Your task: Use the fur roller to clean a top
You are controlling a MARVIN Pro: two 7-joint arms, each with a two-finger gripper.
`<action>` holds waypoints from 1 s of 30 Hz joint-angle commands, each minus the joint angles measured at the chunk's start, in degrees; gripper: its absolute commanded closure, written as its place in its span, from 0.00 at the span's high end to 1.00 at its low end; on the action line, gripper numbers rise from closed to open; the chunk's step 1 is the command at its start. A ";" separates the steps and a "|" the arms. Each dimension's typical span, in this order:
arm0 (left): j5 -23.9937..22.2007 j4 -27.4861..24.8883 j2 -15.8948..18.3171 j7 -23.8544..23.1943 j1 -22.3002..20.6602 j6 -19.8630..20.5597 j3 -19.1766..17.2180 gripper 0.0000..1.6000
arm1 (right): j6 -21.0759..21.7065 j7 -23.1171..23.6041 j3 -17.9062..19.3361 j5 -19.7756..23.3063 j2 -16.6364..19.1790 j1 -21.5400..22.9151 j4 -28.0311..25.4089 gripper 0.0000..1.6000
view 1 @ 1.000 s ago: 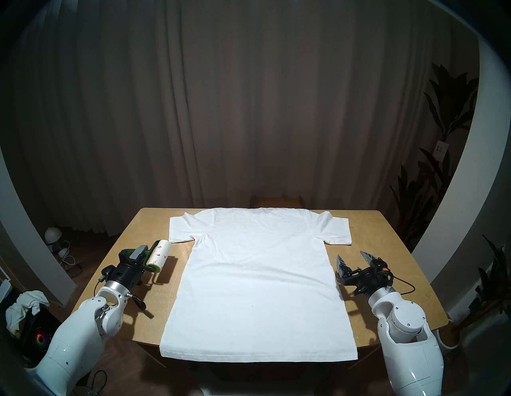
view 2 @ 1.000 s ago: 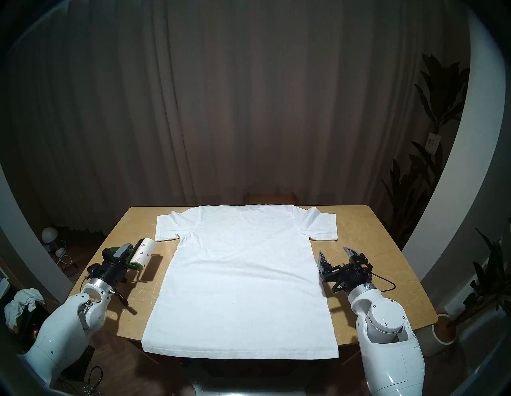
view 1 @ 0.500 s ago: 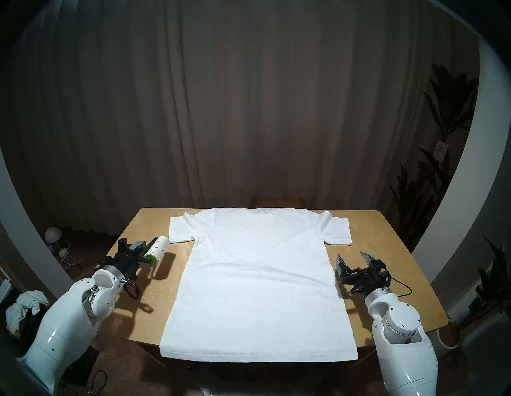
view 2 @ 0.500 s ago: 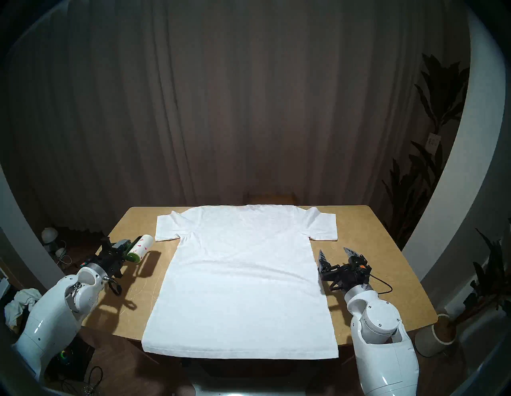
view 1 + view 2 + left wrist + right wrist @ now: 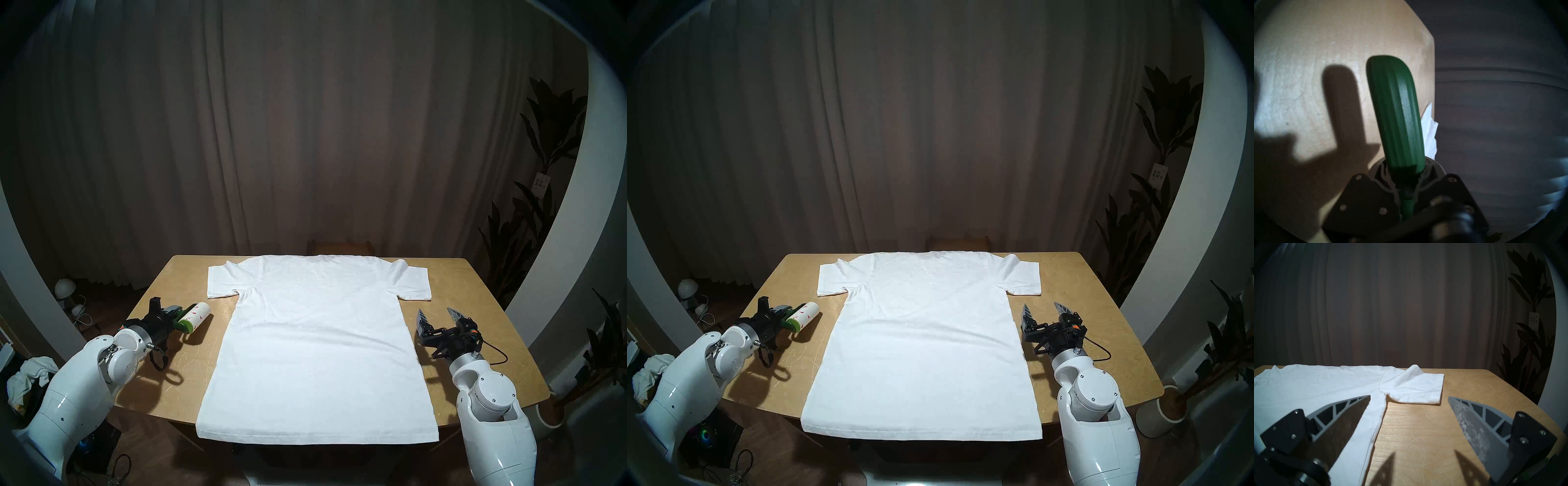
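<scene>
Left gripper [image 5: 174, 314]: jaws clamped on the fur roller [image 5: 194, 317] handle. The roller hangs over the desk [image 5: 475, 288], long axis aimed at the top [image 5: 315, 346], which lies flat just beside it. Right gripper [image 5: 437, 317]: jaws spread, empty, by the top's right side edge.

You see a plain white top [image 5: 315, 342], a dark green, pink-flecked white fur roller [image 5: 194, 317], and a tan table [image 5: 475, 305].
</scene>
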 commanded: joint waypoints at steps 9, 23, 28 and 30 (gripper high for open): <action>1.18 3.28 -0.74 -0.32 -6.34 1.65 1.14 0.00 | 0.38 -0.66 -0.41 -0.50 -0.04 -0.69 -4.16 1.00; -0.39 0.99 0.13 4.97 -4.32 -0.99 -0.15 0.00 | 1.17 -1.03 -0.39 -0.55 -0.08 -1.92 -6.30 1.00; -0.37 -0.26 0.71 6.50 -3.69 -2.02 -0.37 0.02 | 1.21 -1.03 -0.20 -0.28 -0.13 -2.36 -6.73 1.00; -0.50 -0.42 0.79 6.87 -3.58 -2.18 -0.43 0.05 | 1.17 -1.02 -0.16 -0.22 -0.15 -2.41 -6.77 1.00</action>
